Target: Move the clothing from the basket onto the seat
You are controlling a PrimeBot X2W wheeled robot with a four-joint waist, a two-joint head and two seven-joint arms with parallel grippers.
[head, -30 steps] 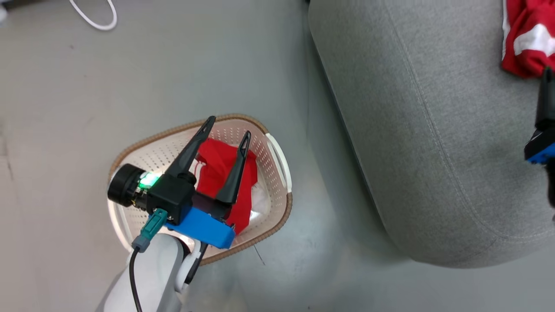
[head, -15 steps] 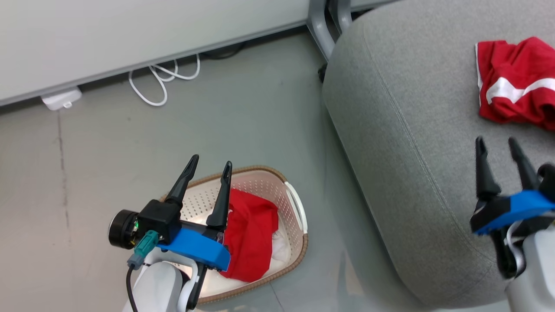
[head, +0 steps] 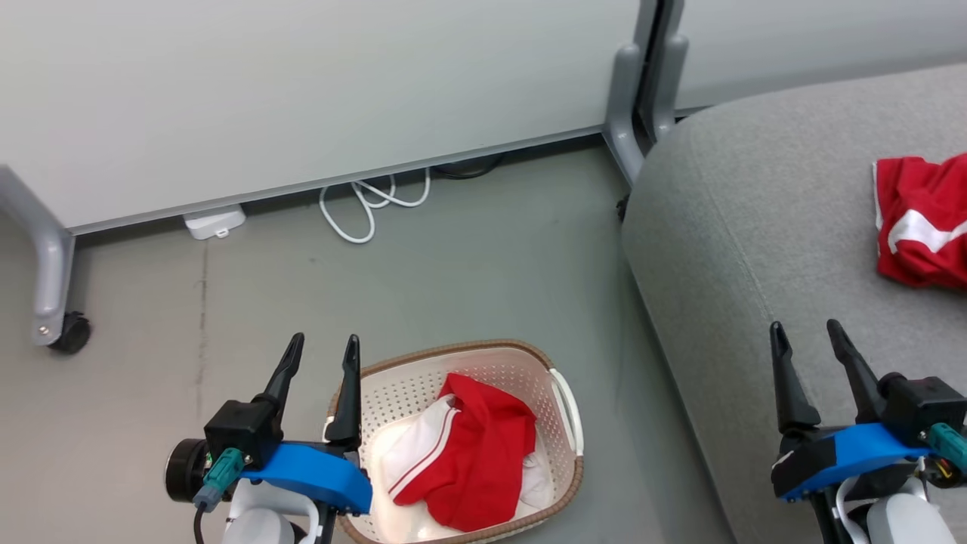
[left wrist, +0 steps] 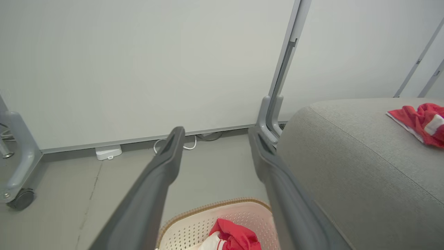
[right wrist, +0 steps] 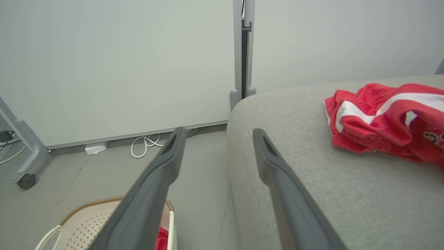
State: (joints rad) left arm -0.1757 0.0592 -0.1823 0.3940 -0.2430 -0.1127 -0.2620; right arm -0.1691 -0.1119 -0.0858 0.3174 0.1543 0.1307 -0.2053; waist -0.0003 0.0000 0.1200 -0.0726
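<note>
The cream basket (head: 566, 412) with a brown rim sits on the floor at the bottom centre and holds crumpled red and white clothing (head: 472, 461). A second red garment (head: 918, 227) with white stripes lies on the grey seat (head: 755, 249) at the right. My left gripper (head: 321, 355) is open and empty, raised just left of the basket. My right gripper (head: 807, 336) is open and empty above the seat's front part, short of the garment there. The left wrist view shows the basket (left wrist: 194, 222) below the open fingers; the right wrist view shows the seat's garment (right wrist: 385, 119) to the right.
A pale partition wall (head: 302, 91) stands behind, with a grey post (head: 627, 98) by the seat and a caster leg (head: 53, 302) at the left. A white cable (head: 370, 204) and a small white box (head: 214, 223) lie on the floor along the wall.
The head view has tilted up, so the wall has come into sight and the basket sits lower. Both grippers now point forward, open and empty; the left one has lifted clear of the basket.
</note>
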